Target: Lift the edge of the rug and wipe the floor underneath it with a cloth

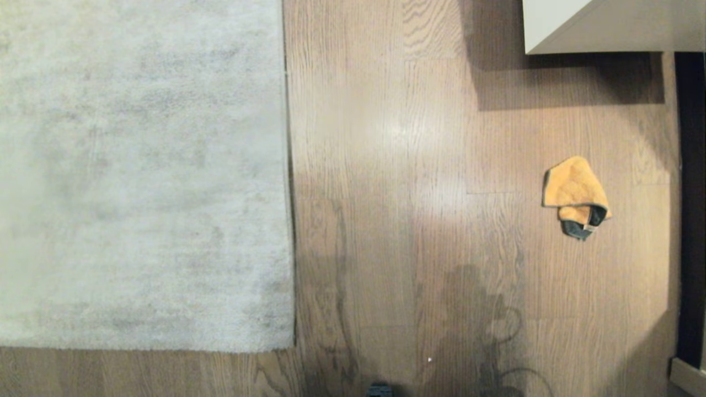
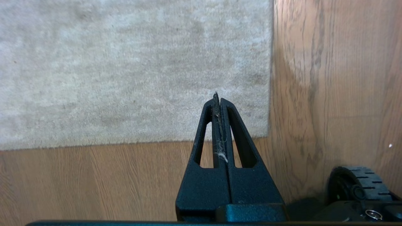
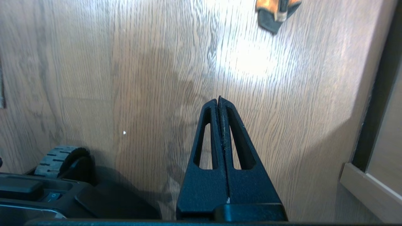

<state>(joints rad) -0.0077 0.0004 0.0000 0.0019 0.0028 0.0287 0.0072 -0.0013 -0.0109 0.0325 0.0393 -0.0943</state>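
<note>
Crumpled cloth (image 1: 575,196) on floor (image 1: 397,165), long axis near-to-far

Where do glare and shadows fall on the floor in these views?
Head view: a bright patch on the floor, a shadow below the white furniture, the robot's shadow near the bottom. Right wrist view: glare just below the cloth.

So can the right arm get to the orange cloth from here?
Probably yes: the orange cloth lies alone on open wood floor ahead of the shut right gripper, with nothing between them.
</note>
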